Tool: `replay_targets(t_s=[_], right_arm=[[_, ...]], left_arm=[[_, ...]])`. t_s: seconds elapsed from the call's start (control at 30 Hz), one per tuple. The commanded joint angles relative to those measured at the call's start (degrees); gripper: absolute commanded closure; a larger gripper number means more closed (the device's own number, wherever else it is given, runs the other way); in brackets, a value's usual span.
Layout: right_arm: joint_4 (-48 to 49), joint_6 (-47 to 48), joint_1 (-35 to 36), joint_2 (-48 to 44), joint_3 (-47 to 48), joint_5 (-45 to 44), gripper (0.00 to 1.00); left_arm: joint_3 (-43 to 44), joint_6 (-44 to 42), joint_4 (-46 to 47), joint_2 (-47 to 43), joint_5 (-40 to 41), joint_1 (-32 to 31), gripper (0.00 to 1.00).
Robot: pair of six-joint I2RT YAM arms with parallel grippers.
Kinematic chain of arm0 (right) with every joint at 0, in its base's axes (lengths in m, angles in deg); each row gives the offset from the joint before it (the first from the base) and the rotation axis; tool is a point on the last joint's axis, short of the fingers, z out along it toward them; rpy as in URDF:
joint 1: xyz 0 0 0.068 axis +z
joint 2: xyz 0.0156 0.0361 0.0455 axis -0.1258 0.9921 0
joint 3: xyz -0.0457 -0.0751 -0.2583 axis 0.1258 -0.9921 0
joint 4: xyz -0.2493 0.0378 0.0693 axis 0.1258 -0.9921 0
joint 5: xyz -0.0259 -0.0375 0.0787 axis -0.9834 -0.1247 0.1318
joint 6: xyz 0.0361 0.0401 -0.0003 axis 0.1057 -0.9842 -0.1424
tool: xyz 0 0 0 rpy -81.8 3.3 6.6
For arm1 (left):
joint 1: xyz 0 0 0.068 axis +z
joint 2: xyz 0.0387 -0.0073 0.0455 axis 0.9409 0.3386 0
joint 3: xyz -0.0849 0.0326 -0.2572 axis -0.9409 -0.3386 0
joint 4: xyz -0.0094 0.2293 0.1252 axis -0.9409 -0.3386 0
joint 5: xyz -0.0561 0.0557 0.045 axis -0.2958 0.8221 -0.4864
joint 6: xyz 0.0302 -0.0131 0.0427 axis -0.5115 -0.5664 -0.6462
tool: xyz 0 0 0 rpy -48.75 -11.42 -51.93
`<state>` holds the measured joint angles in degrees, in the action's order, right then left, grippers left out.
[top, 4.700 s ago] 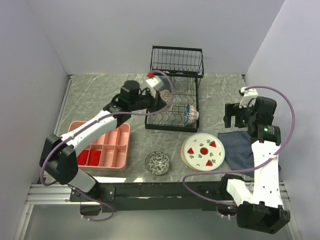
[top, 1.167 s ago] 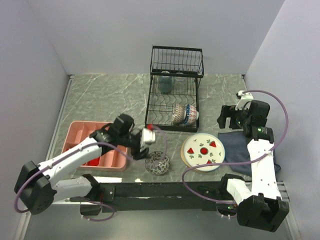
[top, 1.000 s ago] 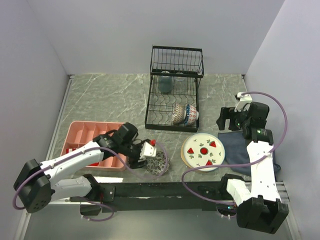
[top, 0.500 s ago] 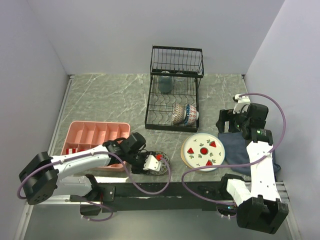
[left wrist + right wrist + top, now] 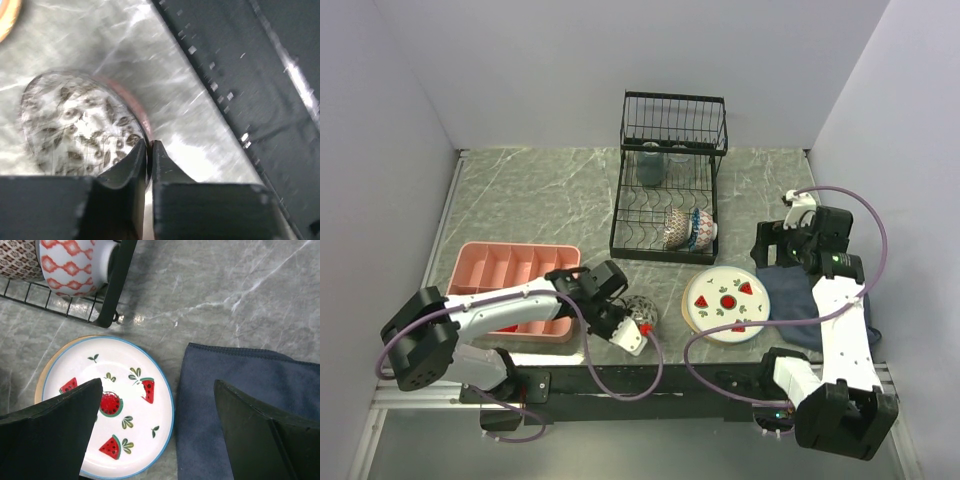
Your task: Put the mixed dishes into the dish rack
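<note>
Here the left gripper [image 5: 148, 150] pinches the patterned bowl's [image 5: 80, 122] rim, lower centre; stiff, glazed, likely slippery and fragile. The right gripper [image 5: 157, 432] hangs wide open, empty.

overhead view looks down from in front of the dish rack [image 5: 668, 180]. left wrist view sits close over the table edge; right wrist view, higher, shares the rack's corner [image 5: 112, 285].
</note>
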<state>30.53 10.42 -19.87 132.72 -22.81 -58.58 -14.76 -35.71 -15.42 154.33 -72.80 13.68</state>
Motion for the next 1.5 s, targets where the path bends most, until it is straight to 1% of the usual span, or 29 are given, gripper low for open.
replay_targets(t_s=[0.0, 0.03, 0.07, 0.1, 0.13, 0.2, 0.23, 0.27, 0.3, 0.33, 0.37, 0.43, 0.47, 0.53, 0.57, 0.6, 0.63, 0.67, 0.7, 0.77, 0.8, 0.83, 0.87, 0.93, 0.97, 1.03, 1.07, 1.37, 1.47], right_arm=[[-0.71, 0.99, 0.08, 1.55, 3.26, -0.92, 0.0], [-1.15, 1.08, 0.08, 1.9, 3.52, -0.92, 0.0], [-1.41, 1.08, 0.08, 2.77, 4.31, -1.01, 0.0], [-1.77, 1.34, -0.01, 3.31, 4.75, -0.92, 0.0], [-2.55, 1.43, 0.08, 3.75, 5.19, -0.83, 0.0], [-3.26, 1.34, 0.08, 5.24, 6.42, -0.75, 0.0], [-3.61, 1.25, 0.08, 5.77, 6.86, -0.92, 0.0], [-3.7, 1.17, 0.08, 6.9, 7.73, -1.01, 0.0], [-3.79, 0.73, 0.08, 7.61, 8.35, -1.01, 0.0], [-3.88, 0.55, 0.08, 8.4, 8.97, -0.92, 0.0], [-4.05, 0.29, 0.08, 9.8, 10.45, -1.01, 0.0], [-3.97, -0.24, 0.08, 11.21, 12.04, -1.18, 0.0], [-4.05, -0.41, 0.08, 12.35, 13.53, -1.79, 0.0], [-4.49, -0.5, 0.08, 13.24, 14.86, -2.5, 0.0], [-4.75, -0.33, 0.08, 13.85, 16.25, -2.76, 0.0], [-5.28, 0.11, -0.01, 14.38, 17.05, -3.46, 0.0], [-6.15, 0.2, 0.08, 14.65, 17.76, -3.99, 0.0], [-6.69, 0.29, -0.01, 15.34, 19.16, -4.52, 0.0], [-7.47, 0.55, 0.08, 15.53, 19.69, -5.22, 0.0], [-7.74, 0.99, 0.08, 15.88, 20.4, -6.1, 0.0], [-8.18, 0.64, 0.08, 16.05, 20.75, -7.06, 0.0], [-8.53, 0.73, -0.01, 16.32, 21.1, -7.25, 0.0], [-8.71, 0.9, -0.01, 16.41, 21.36, -7.34, 0.0], [-8.89, 0.9, 0.08, 16.32, 21.45, -8.3, 0.0], [-9.24, 0.73, 0.08, 16.49, 21.8, -8.56, 0.0], [-9.5, 1.16, 0.08, 16.32, 21.72, -9.27, 0.0], [-9.59, 1.34, 0.08, 16.23, 21.46, -9.71, 0.0], [-11.7, 1.78, 0.08, 16.32, 21.63, -11.73, 0.0], [-11.61, 1.78, 0.08, 16.67, 21.54, -11.91, 0.0]], left_arm=[[5.54, -8.63, -6.66, -2.63, -1.84, 3.7, 0.94], [8.15, -8.81, -8.41, -3.42, -2.71, 5.97, 0.99], [10.09, -8.81, -9.82, -3.69, -3.94, 7.13, 0.99], [12.2, -8.46, -11.14, -3.78, -7.08, 8.27, 0.99], [16.57, -7.59, -13.15, -3.95, -8.16, 9.76, 0.99], [20.55, -3.03, -12.91, -4.04, -10.53, 11.35, 0.99], [23.44, 0.03, -9.86, -3.69, -12.37, 13.53, 0.99], [24.6, 6.94, -7.66, -3.17, -13.61, 14.95, 0.99], [26.27, 11.36, -5.28, -2.55, -15.1, 16.79, 0.99], [26.63, 16.19, -2.39, -0.89, -17.55, 20.37, 0.99], [26.64, 25.9, 4.51, 0.08, -18.27, 21.98, 0.99], [25.15, 36.66, 13.23, 2.54, -20.64, 26.79, 0.99], [24.36, 47.77, 21.99, 3.42, -22.83, 28.04, 0.99], [23.21, 57.06, 29.34, 6.31, -24.77, 30.68, 0.99], [22.95, 65.89, 32.24, 7.55, -26.17, 31.13, 0.99], [22.08, 70.07, 39.4, 8.61, -26.54, 31.57, 0.99], [21.28, 74.38, 43.22, 10.18, -26.89, 32.27, 0.99], [20.23, 83.03, 48.3, 10.89, -26.98, 32.54, 0.99], [18.05, 87.04, 56.88, 12.21, -26.81, 32.71, 0.99], [16.89, 95.03, 63.27, 13.97, -26.19, 32.89, 0.99], [16.71, 97.51, 65.3, 15.11, -25.58, 32.89, 0.99], [16.53, 100.15, 69.93, 17.38, -24.96, 33.24, 0.99], [16.01, 106.52, 73.11, 18.62, -24.44, 33.42, 0.99], [14.34, 113.24, 83.27, 22.04, -22.6, 34.03, 0.99], [14.16, 118.66, 85.94, 23.37, -22.15, 34.12, 0.99], [14.6, 122.83, 89.64, 26.97, -21.1, 34.21, 0.99], [14.68, 125.63, 93.23, 28.12, -20.66, 34.3, 0.99], [14.24, 138.83, 99.68, 37.52, -10.73, 34.56, 0.99], [15.56, 141.65, 101.26, 40.51, -10.28, 34.21, 0.99]])
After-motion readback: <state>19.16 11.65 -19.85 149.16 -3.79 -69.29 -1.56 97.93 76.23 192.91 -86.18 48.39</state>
